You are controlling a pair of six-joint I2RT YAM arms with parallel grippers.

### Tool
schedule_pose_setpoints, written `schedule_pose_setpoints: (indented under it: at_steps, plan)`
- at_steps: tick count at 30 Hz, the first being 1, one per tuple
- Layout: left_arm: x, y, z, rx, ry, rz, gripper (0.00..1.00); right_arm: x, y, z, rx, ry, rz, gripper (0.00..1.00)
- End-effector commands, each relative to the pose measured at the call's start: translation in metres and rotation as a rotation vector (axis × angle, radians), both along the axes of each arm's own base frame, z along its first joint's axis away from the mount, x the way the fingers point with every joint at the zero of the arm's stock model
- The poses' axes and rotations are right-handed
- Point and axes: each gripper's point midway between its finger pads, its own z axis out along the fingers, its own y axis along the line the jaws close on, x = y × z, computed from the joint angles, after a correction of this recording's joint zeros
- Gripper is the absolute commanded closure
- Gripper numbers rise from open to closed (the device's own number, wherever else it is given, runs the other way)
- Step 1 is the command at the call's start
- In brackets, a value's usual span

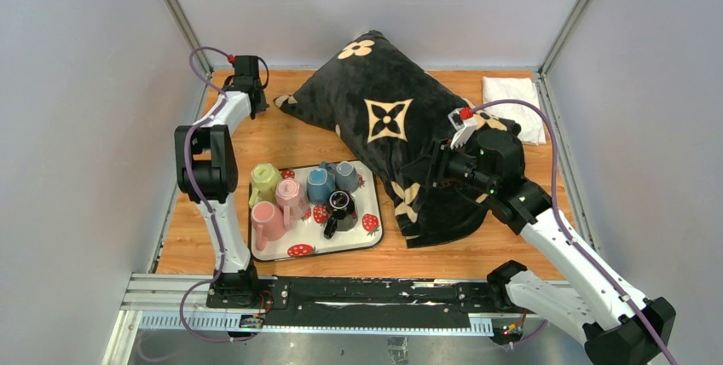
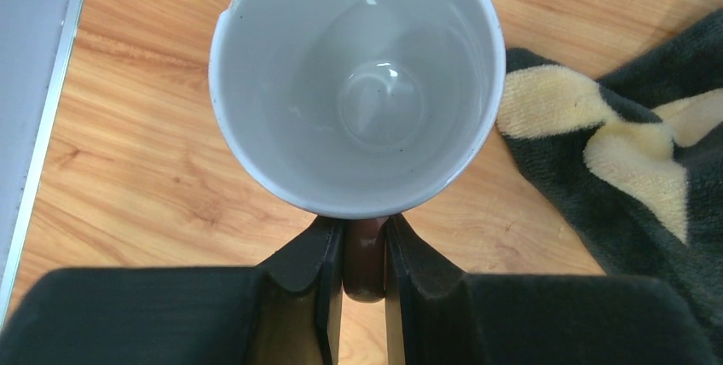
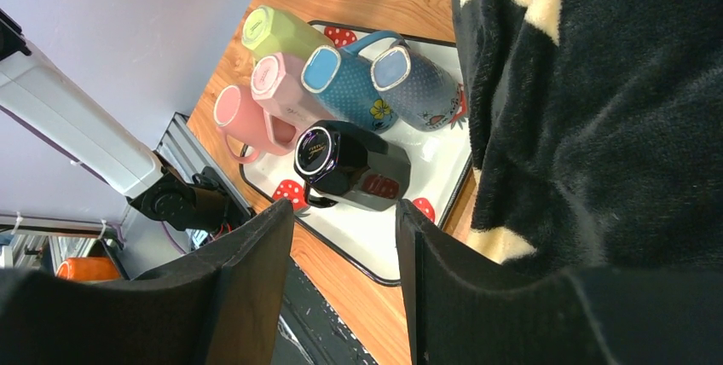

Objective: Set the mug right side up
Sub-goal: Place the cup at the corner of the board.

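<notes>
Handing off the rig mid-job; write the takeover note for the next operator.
Left end effector: shut on the dark handle of the white-lined ceramic mug, at the wooden table's far left corner.
Right end effector: open, empty, beside the black plush cushion.
Done: mug mouth faces the wrist camera, table behind it, so it looks turned up.
Left: whether it rests on the table is unclear; set down, release.

Setting: robot test cell, lab-type, we judge. Plain grey panel walls on metal posts box in a wooden tabletop; an aluminium rail on the near side of the right gripper carries both arm bases; purple cabling loops off its wrist.
</notes>
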Motion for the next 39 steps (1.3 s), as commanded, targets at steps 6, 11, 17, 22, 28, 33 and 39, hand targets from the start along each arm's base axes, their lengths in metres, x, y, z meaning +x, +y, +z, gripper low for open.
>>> schedule_pose_setpoints:
  at_steps: [6,11,17,22,28,33,39]
  plan:
    - [0.037,0.0,0.021,0.002,-0.088,-0.033,1.0,0.003,-0.007,0.006,-0.022,-0.03,-0.024,0.48]
    - [0.037,-0.001,0.014,0.002,-0.071,-0.04,0.93,0.004,-0.007,0.004,-0.029,-0.029,-0.026,0.48]
    - [0.03,0.0,0.013,0.002,-0.055,-0.031,0.7,0.006,-0.008,0.002,-0.037,-0.031,-0.036,0.48]
    - [0.026,0.0,0.02,0.001,-0.065,-0.026,0.54,0.008,-0.008,0.0,-0.044,-0.029,-0.038,0.48]
    - [0.018,0.0,0.037,-0.005,-0.085,-0.01,0.5,0.007,-0.008,-0.001,-0.045,-0.028,-0.033,0.48]
    - [0.002,-0.003,0.068,-0.039,-0.136,0.014,0.5,0.012,-0.014,-0.006,-0.064,-0.014,-0.082,0.48]
    - [-0.036,-0.018,0.093,-0.117,-0.183,-0.007,0.49,0.028,-0.026,-0.004,-0.115,-0.004,-0.183,0.46]
